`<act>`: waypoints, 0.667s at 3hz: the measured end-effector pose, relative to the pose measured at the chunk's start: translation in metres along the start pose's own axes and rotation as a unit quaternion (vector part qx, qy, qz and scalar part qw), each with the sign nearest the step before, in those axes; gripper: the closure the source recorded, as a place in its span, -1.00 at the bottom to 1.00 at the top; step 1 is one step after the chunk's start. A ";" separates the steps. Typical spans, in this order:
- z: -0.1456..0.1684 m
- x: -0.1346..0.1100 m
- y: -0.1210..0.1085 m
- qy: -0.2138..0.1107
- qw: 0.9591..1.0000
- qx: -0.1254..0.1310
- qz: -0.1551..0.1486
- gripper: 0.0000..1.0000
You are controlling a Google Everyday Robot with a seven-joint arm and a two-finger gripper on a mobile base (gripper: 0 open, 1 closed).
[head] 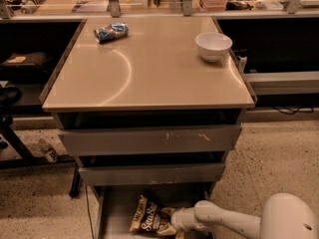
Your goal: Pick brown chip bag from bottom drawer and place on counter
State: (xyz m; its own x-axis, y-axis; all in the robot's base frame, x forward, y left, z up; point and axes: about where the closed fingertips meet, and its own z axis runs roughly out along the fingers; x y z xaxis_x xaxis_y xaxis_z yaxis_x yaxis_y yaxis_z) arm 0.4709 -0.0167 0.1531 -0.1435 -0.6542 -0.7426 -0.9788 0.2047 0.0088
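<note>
The brown chip bag [148, 217] lies on the grey floor of the open bottom drawer [115, 210], at the bottom centre of the camera view. My gripper [172, 223] reaches in from the lower right on a white arm and its tip is at the bag's right edge, touching or overlapping it. The beige counter [149, 68] tops the cabinet above the drawers.
A white bowl [213, 45] stands at the counter's far right. A small blue-and-silver drink can [110, 32] lies at the far left. Two grey drawer fronts [149, 141] sit above the open drawer. Dark shelving flanks the cabinet on both sides.
</note>
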 end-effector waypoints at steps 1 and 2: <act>0.000 0.000 0.000 0.000 1.000 0.000 0.000 0.31; 0.000 0.000 0.000 0.000 1.000 0.000 0.000 0.78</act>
State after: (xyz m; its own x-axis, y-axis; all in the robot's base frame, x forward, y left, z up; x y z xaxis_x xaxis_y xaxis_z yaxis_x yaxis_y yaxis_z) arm 0.4709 -0.0166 0.1531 -0.1437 -0.6541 -0.7427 -0.9788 0.2046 0.0092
